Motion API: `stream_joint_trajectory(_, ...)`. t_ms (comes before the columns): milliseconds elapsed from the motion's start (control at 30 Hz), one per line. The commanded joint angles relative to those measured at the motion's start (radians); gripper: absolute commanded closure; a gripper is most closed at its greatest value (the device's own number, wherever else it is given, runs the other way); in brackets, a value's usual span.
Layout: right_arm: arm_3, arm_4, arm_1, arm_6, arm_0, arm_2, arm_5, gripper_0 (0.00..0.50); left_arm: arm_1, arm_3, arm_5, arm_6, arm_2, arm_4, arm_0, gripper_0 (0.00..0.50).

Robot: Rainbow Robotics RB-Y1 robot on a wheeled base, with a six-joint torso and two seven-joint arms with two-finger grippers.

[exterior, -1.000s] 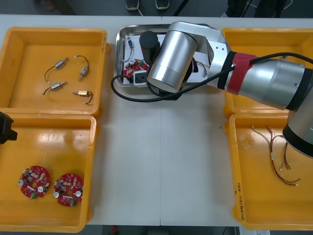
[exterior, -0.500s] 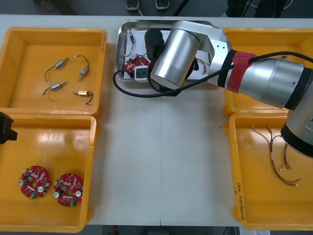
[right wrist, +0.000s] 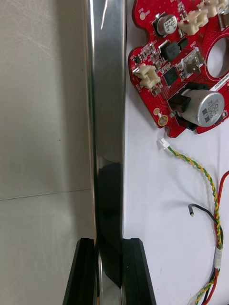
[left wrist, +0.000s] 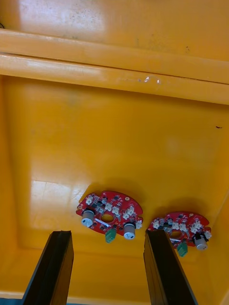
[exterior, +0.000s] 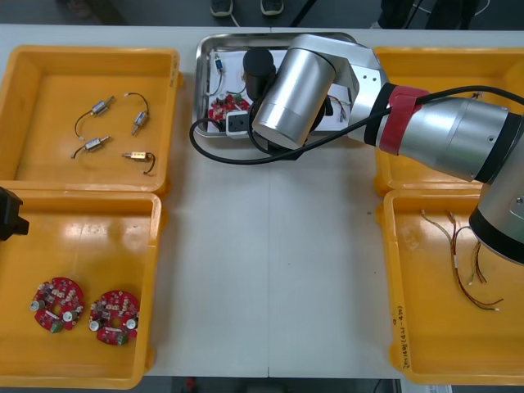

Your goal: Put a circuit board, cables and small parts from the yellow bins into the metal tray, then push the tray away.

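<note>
In tray (exterior: 199,82), board (right wrist: 179,62), cables (right wrist: 204,174), right tool (right wrist: 109,243) clamping rim (right wrist: 107,95)

from my station i see the light bench (exterior: 270,270), pale grey and matte, with a thin seam (exterior: 270,327) running down its middle from the near edge toward the far side. beyond its far edge lies a strip of dark floor (exterior: 164,10).

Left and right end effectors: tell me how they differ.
The left end effector is open, holding nothing; the right end effector is shut on the rim of the metal tray. The left hangs over two circuit boards in a yellow bin; the right stands beside the tray's board. Both have black fingers.
</note>
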Motion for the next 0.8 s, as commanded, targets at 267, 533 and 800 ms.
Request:
stream_joint_trajectory(267, 0.005, 0.003, 0.017, 0.014, -0.060, -0.001, -0.008, 0.194, 0.044, -0.030, 0.006, -0.088, 0.031, -0.001, 0.016, 0.069)
stream_joint_trajectory(533, 0.003, -0.057, 0.017, 0.004, -0.062, -0.066, 0.071, 0.032, 0.044, -0.030, 0.006, -0.088, 0.031, -0.001, 0.016, 0.067)
stream_joint_trajectory(800, -0.078, -0.063, 0.017, -0.011, -0.057, -0.185, 0.265, 0.012, 0.044, -0.030, 0.006, -0.088, 0.031, -0.001, 0.016, 0.068)
